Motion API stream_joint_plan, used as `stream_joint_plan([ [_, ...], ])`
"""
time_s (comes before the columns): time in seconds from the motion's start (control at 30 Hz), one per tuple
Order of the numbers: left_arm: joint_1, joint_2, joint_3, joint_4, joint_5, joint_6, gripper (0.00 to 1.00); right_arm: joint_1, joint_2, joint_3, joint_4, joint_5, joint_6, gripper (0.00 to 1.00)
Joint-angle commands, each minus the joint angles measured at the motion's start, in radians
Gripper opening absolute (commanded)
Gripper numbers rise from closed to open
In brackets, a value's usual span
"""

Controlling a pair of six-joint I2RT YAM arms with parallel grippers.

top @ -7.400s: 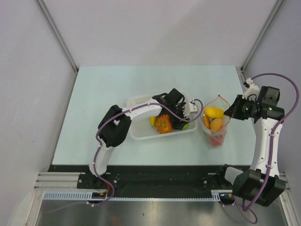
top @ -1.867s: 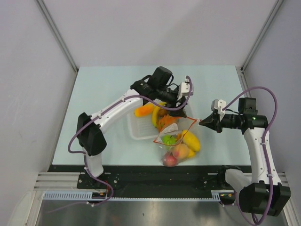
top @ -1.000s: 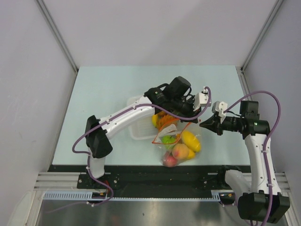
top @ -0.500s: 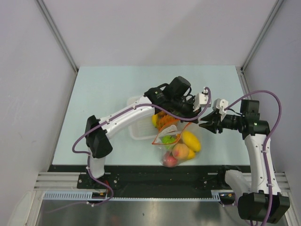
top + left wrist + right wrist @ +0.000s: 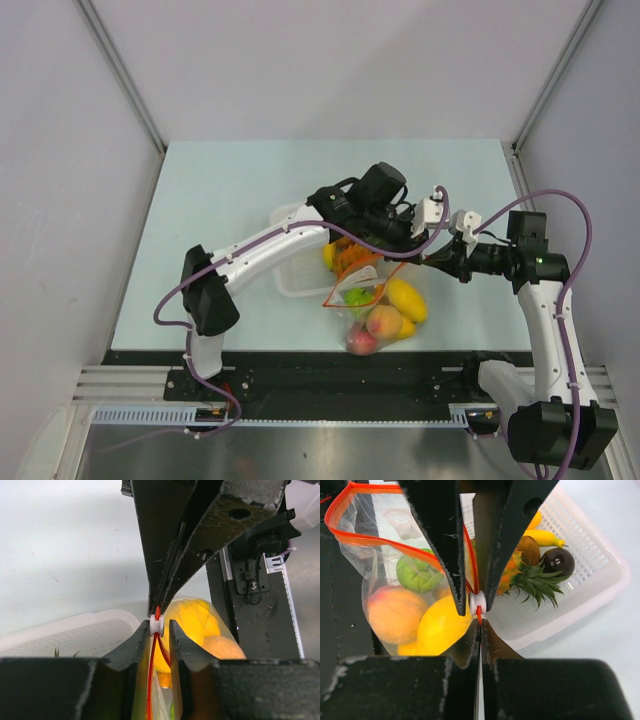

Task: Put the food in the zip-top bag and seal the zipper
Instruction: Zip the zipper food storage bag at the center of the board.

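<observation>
My left gripper (image 5: 159, 628) is pinching the white slider (image 5: 157, 624). My right gripper (image 5: 480, 627) is pressing together on the red zipper (image 5: 370, 540) beside it. The bag (image 5: 372, 268) is held up beside one basket (image 5: 296, 280), showing at least four fruits (image 5: 385, 320). Its sticker (image 5: 402, 522) is reading too blurred.

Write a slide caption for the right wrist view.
Right gripper pinches the zipper end; left gripper clasps the white slider of the fruit-filled zip-top bag.

Zip-top bag (image 5: 375, 517) clear; zipper (image 5: 370, 541) red-orange; food (image 5: 442, 625) yellow, peach, green (basket (image 5: 585, 592) white, perforated); table (image 5: 220, 190) pale blue-green.
</observation>
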Motion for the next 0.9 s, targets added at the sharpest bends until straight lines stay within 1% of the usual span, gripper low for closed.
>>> stream_joint_plan([
  [0.0,-0.007,-0.035,0.022,0.037,-0.001,0.005,0.27,0.005,-0.009,0.012,0.015,-0.025,-0.014,0.00],
  [0.13,-0.010,-0.032,0.034,0.051,-0.018,-0.013,0.39,0.005,-0.012,0.012,0.015,-0.025,-0.005,0.00],
  [0.2,-0.012,-0.024,0.047,0.040,-0.021,-0.015,0.39,0.005,-0.017,0.012,0.015,-0.024,-0.002,0.00],
  [0.23,-0.012,-0.020,0.050,0.034,-0.021,-0.013,0.31,0.005,-0.018,0.012,0.013,-0.022,0.001,0.00],
  [0.3,-0.012,-0.015,0.054,0.007,-0.024,-0.002,0.21,0.002,-0.020,0.014,0.015,-0.019,0.003,0.00],
  [0.33,-0.012,-0.013,0.054,-0.006,-0.029,0.004,0.14,0.000,-0.024,0.014,0.013,-0.018,0.003,0.00],
  [0.4,-0.010,-0.012,0.051,-0.048,-0.041,0.022,0.10,-0.014,-0.027,0.015,0.013,-0.016,0.009,0.00],
  [0.57,0.018,-0.047,-0.004,-0.099,-0.052,0.025,0.08,-0.038,-0.034,0.020,0.010,-0.019,0.027,0.00],
  [0.87,0.059,-0.145,-0.122,-0.144,-0.077,0.060,0.10,-0.070,-0.046,0.006,0.007,-0.021,0.040,0.00],
])
